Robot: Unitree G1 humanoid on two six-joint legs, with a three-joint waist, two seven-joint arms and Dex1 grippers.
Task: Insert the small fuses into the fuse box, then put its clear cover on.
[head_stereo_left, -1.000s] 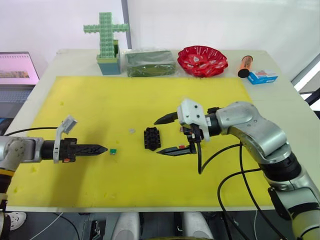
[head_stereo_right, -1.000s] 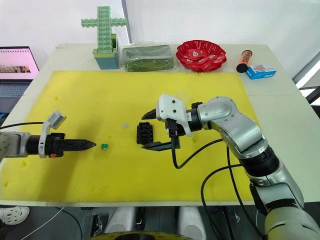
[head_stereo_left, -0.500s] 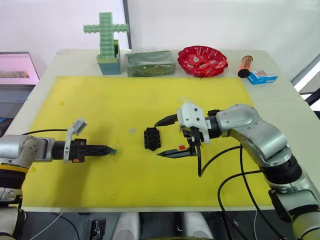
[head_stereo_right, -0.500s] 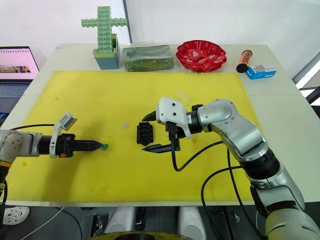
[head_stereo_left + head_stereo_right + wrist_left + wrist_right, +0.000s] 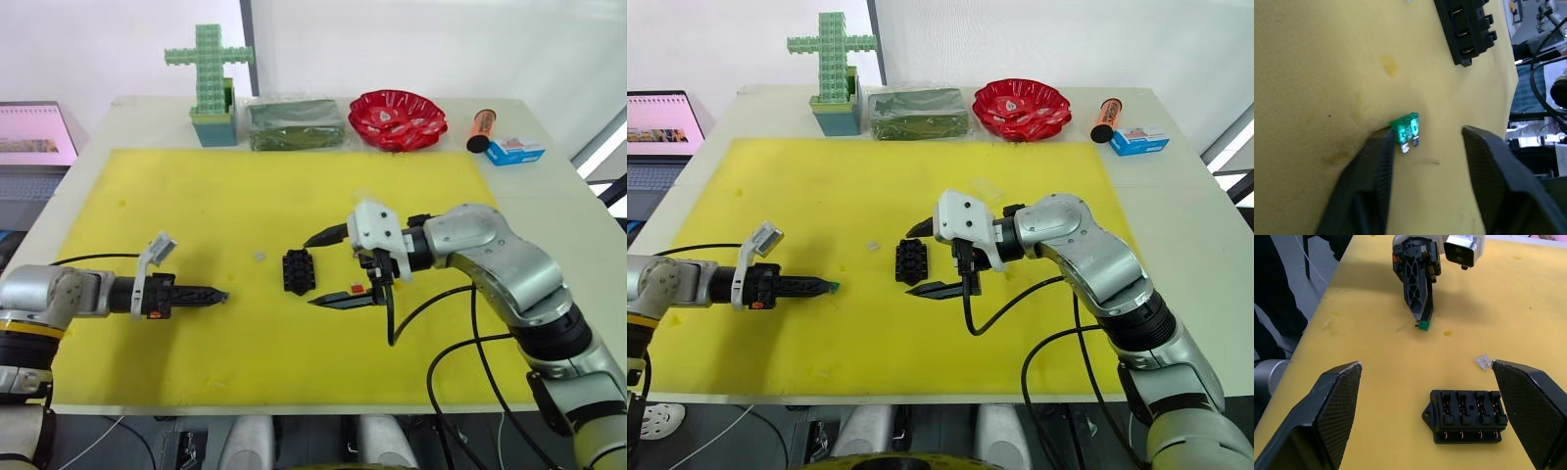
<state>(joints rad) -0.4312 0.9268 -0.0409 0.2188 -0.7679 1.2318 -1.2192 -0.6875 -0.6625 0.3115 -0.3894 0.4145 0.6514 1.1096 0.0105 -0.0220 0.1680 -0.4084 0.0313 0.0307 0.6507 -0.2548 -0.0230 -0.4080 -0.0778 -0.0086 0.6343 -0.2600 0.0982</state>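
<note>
The black fuse box (image 5: 297,271) lies mid-mat, its slots facing up. My right gripper (image 5: 308,272) is open wide just right of it, one finger on each side of the box's right end, not touching it (image 5: 1465,423). A green small fuse (image 5: 1406,128) lies on the yellow mat between the fingers of my open left gripper (image 5: 1427,134), against one finger (image 5: 1382,161). A grey fuse (image 5: 259,256) sits left of the box. A small red chip (image 5: 357,289) shows by my right gripper's near finger. The clear cover (image 5: 986,187) lies faintly behind my right gripper.
The yellow mat (image 5: 196,196) covers most of the table. Along the back edge stand a green block cross (image 5: 209,83), a dark green packet (image 5: 294,122), a red bowl (image 5: 397,117), an orange tube (image 5: 479,127) and a blue box (image 5: 513,150). A laptop (image 5: 34,132) is at far left.
My left gripper has moved right along the mat up to the green fuse, which now sits between its fingers. My right gripper has barely moved.
</note>
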